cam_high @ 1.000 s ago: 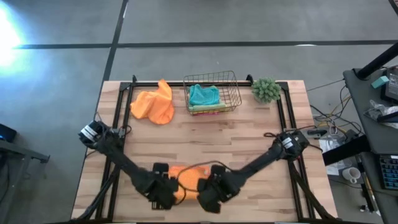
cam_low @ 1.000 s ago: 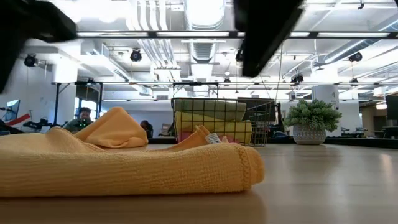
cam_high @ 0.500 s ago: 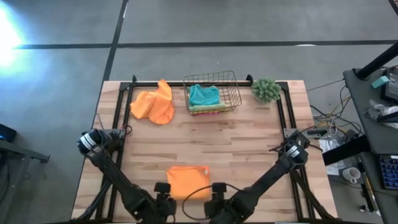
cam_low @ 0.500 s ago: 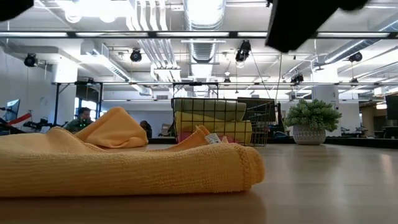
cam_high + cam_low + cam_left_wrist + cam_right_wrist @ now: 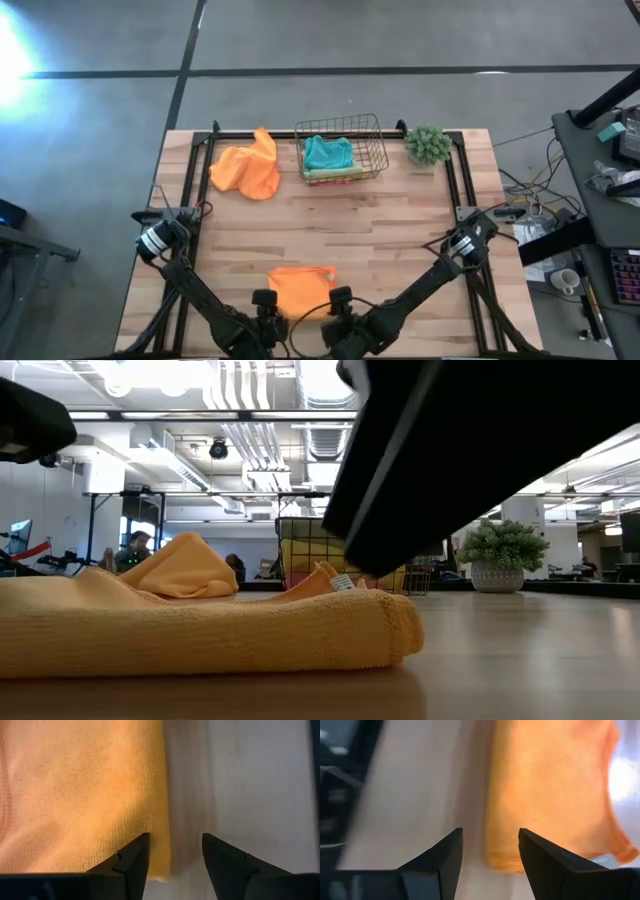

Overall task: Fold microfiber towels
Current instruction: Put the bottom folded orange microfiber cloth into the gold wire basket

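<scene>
A light butcher-block tabletop (image 5: 400, 230) stands on a grey concrete floor, a dark frame running along its edges. The low view looks across it into a big open workshop with white ducts and lamps overhead; a person sits far off at the left of that view.

Near the near edge, about the middle, lies a folded orange towel (image 5: 301, 287), flat and squared, its rounded fold filling the front of the low view (image 5: 200, 630). A second orange towel (image 5: 247, 167) lies crumpled toward the far left corner. Beside it, at the middle of the far edge, a wire basket (image 5: 340, 150) holds a teal towel (image 5: 328, 153) on top of other cloths. A small green plant (image 5: 428, 144) sits near the far right corner.

The left gripper (image 5: 172, 852) hangs at the near edge just over one side edge of the folded towel, its jaws apart and holding nothing. The right gripper (image 5: 490, 847) is beside it over the opposite side edge, jaws also spread and empty.

A second ago both grippers were held above the folded towel, covering most of it. Since then they have drawn back toward the near edge, leaving it uncovered and flat. The right jaws have widened; the left are unchanged.
</scene>
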